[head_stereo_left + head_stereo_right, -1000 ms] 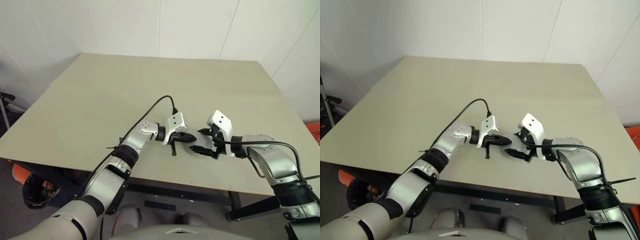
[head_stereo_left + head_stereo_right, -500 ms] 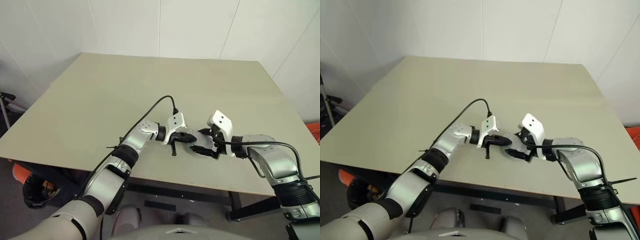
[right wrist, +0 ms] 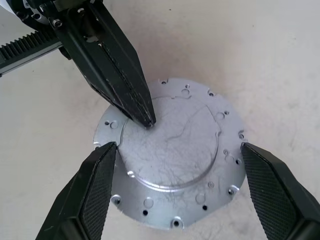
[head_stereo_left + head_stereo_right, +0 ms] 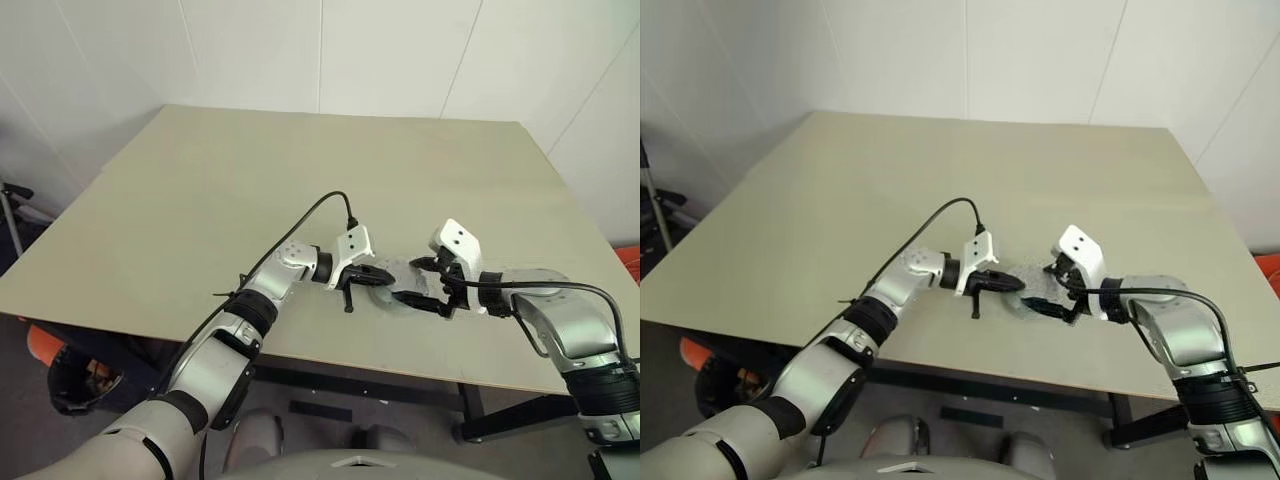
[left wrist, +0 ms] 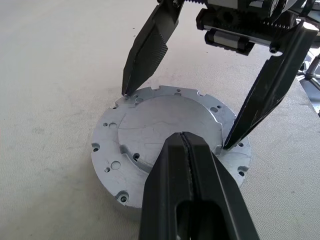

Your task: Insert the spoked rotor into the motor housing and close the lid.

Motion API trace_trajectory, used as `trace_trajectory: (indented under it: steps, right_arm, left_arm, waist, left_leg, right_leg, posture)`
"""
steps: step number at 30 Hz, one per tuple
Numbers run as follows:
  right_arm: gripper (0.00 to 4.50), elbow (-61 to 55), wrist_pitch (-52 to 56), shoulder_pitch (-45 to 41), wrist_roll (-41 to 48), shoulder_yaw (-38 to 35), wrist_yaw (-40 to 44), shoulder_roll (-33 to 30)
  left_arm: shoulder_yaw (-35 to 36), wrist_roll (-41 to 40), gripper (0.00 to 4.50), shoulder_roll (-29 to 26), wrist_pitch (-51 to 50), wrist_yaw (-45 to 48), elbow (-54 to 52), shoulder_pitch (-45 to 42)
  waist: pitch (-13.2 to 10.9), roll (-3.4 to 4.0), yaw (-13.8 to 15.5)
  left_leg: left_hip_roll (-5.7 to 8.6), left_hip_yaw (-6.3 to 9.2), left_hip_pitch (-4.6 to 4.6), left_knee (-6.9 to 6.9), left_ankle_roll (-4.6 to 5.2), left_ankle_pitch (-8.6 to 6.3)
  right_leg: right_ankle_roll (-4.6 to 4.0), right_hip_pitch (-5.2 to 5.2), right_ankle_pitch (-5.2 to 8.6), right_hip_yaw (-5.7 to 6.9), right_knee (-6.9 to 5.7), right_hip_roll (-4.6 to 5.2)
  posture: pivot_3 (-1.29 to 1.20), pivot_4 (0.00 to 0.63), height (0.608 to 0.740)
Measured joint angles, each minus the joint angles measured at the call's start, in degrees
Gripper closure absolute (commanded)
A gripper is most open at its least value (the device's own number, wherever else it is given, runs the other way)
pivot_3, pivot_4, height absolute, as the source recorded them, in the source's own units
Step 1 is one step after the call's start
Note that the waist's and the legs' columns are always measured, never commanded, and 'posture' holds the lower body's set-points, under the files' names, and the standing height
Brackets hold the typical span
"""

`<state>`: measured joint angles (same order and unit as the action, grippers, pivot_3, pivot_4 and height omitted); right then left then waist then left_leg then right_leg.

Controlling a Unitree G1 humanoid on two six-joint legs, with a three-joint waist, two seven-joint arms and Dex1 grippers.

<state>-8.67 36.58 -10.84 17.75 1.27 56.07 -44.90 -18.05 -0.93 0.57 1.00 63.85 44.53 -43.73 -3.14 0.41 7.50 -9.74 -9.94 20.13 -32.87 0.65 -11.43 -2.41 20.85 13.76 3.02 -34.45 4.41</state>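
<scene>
The lid, a round silver disc with a raised flat centre and small holes round its rim, lies flat on the table over the motor housing, of which a low side wall shows. The spoked rotor is hidden. My left gripper is shut with nothing in it, its tip resting on the lid's top, as the right wrist view shows for the left gripper. My right gripper is open, one finger on each side of the lid at its rim. From the head, the lid sits between both grippers near the table's front edge.
The beige table stretches bare behind and to both sides. Its front edge runs just in front of the lid. A black cable arcs over my left forearm.
My right gripper has drawn a little to the right, away from the lid, still open, so more of the lid shows between the grippers. The left gripper has not moved.
</scene>
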Motion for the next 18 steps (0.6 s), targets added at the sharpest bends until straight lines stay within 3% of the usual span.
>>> trace_trajectory:
  steps: [7,13,18]
  right_arm:
    - [0.02,-1.8,8.7,-0.2,4.9,-7.1,-1.4,-3.6]
    - [0.02,-0.7,22.7,-1.9,7.8,-9.6,-6.2,-3.7]
    - [0.02,-0.6,34.7,-2.7,13.6,-14.4,-11.0,3.2]
  left_arm:
    - [0.0,0.0,4.5,-0.1,0.0,0.2,-0.1,0.0]
    - [-0.1,0.0,4.5,0.3,0.0,0.2,-0.2,0.1]
    - [-0.2,0.0,4.5,0.4,-0.1,0.3,-0.3,0.1]
  waist:
    - [0.0,0.08,0.2]
    - [0.0,0.12,0.7]
    - [0.0,0.22,1.2]
  left_leg:
    - [-0.01,-0.01,-0.01,0.0,-0.01,0.01]
    - [0.0,-0.02,0.01,0.01,0.0,0.0]
    - [-0.02,-0.06,0.05,0.02,-0.02,0.02]
  right_leg:
    - [0.01,0.01,0.0,0.0,-0.01,0.0]
    - [0.0,0.05,0.0,0.0,0.0,0.0]
    - [-0.01,0.16,0.01,0.0,-0.08,0.0]
  posture:
    - [0.0,0.0,0.74]
    - [0.0,0.0,0.74]
    - [0.0,0.0,0.74]
